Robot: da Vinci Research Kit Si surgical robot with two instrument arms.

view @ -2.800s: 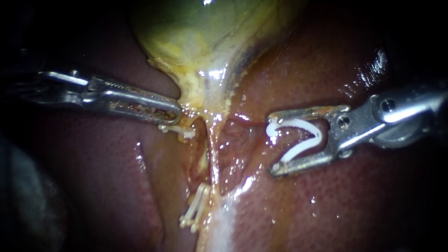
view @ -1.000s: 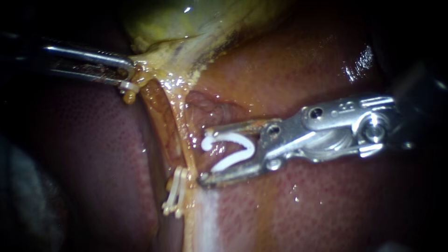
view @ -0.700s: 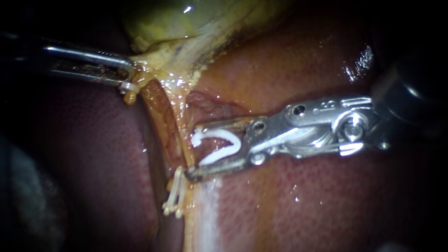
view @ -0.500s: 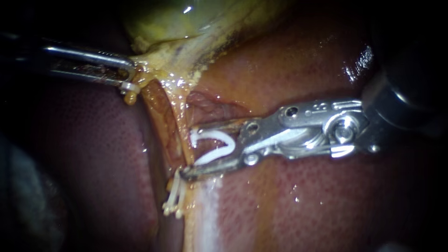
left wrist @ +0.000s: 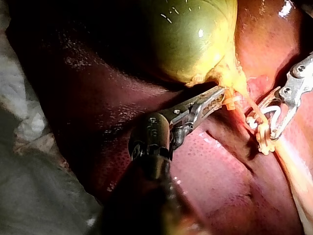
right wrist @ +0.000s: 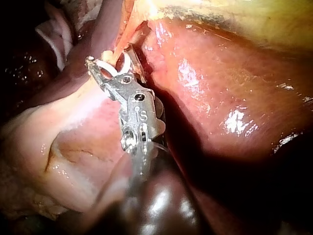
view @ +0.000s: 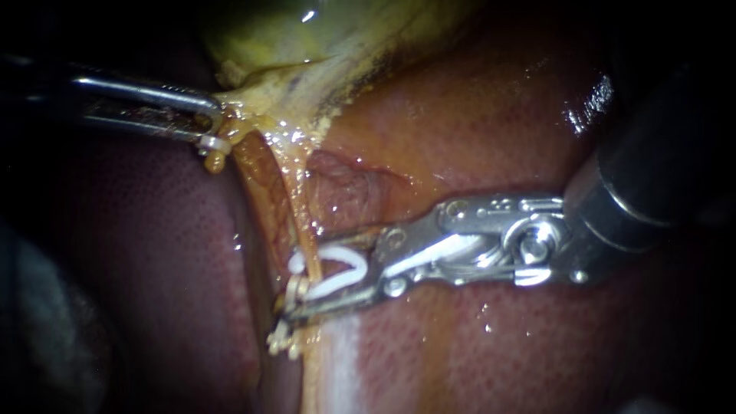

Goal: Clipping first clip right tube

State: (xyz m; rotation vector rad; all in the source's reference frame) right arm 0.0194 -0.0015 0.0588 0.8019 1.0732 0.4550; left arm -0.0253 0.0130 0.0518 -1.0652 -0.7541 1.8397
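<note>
At the tube (view: 301, 226), right instrument's (view: 300, 272) jaws hold a partly hidden clip (view: 346, 261); left instrument's (view: 208, 126) clamp gallbladder (view: 307, 34).

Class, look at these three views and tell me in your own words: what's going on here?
Two instruments work on tissue between the gallbladder and the liver. The left instrument has its jaws shut on tissue at the gallbladder's neck, holding it taut. The right instrument carries an open white clip with a thin tube between its arms. The clip is not yet closed.
</note>
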